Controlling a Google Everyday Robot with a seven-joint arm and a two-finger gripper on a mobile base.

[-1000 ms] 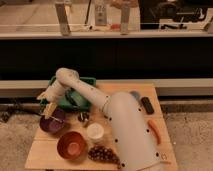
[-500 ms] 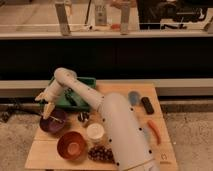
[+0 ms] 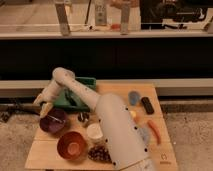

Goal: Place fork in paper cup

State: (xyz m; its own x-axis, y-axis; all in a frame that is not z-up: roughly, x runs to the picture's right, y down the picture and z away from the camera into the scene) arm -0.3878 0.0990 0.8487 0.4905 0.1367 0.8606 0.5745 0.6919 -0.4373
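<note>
Camera view, pale wooden worktop [image 3: 117,91]. Paper cup [image 3: 94,132]: small, round, plain matte white, cream inside, sitting upright. Just behind-left of the cup, a shiny dark metal cup [image 3: 83,118]. Further left of the cup, a glossy purple bowl [image 3: 54,122] with a thin pale sliver across it, probably the fork [image 3: 52,118]. Gripper [image 3: 45,106] hovering over that bowl's far rim, well left of the cup; it's at least partly open; can't tell whether the fingers are moving.
</note>
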